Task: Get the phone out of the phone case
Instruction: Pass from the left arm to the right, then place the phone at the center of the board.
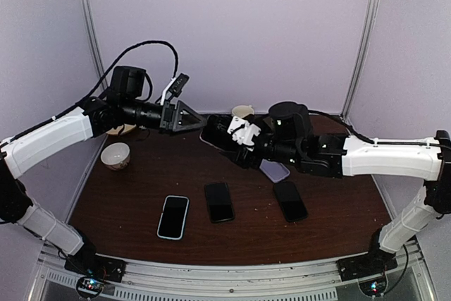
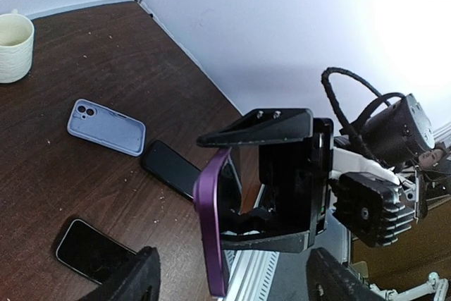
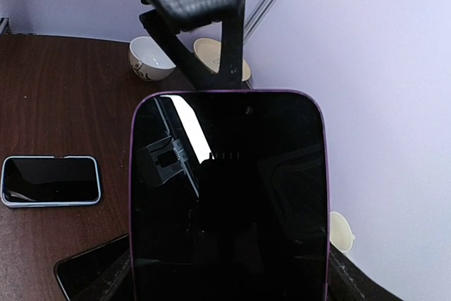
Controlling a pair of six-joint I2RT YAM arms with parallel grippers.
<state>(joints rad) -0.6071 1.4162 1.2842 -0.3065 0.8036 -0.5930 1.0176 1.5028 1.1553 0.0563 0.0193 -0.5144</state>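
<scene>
A phone (image 3: 225, 202) with a dark screen sits in a purple phone case (image 2: 210, 230) and is held up in the air over the back middle of the table. My right gripper (image 3: 229, 283) is shut on it across its width, with a finger at each long side. From above, the phone (image 1: 215, 135) sticks out leftward from the right gripper (image 1: 236, 135). My left gripper (image 2: 234, 273) is open, its fingers (image 2: 137, 276) standing wide on either side of the case's edge without touching it. Its tip (image 1: 187, 118) faces the phone's free end.
On the table lie a phone in a light blue case (image 1: 173, 216), two bare black phones (image 1: 219, 201) (image 1: 290, 200) and an empty lavender case (image 1: 275, 169). A white bowl (image 1: 115, 155) sits at the left and a cup (image 1: 242, 112) at the back wall.
</scene>
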